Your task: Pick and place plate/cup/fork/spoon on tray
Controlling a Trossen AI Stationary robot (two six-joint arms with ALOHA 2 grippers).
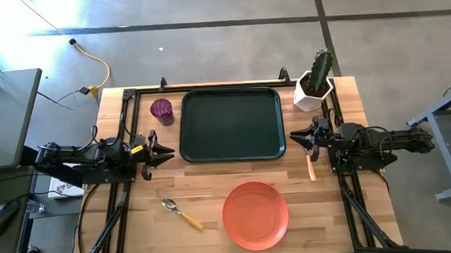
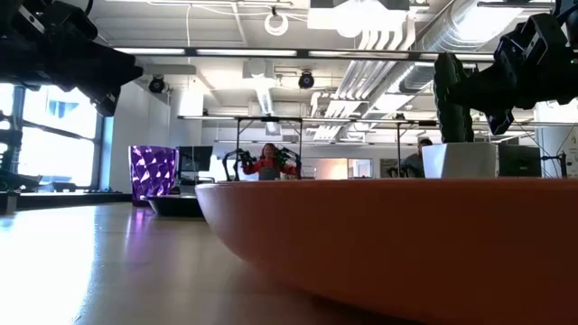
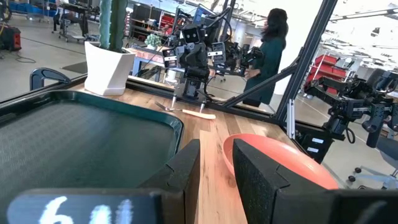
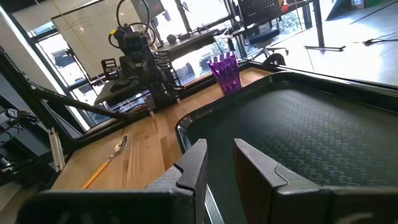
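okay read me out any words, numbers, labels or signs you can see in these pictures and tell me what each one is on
"6", then two or three blurred characters that cannot be made out: pale glowing digits on the left gripper's own body, at the near edge of the left wrist view.
No readable text on the tray, plate, cup, spoon, fork or white cactus pot.
Room signage behind the table is too small to read.

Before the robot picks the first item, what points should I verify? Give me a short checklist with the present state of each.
1. Tray holds nothing: ok.
2. Plate on the table, uncovered: ok.
3. Cup upright beside the tray: ok.
4. Spoon apart from the plate: ok.
5. Fork free to grasp: not ok, it lies partly under the right gripper.
6. Left gripper open and holding nothing: ok.
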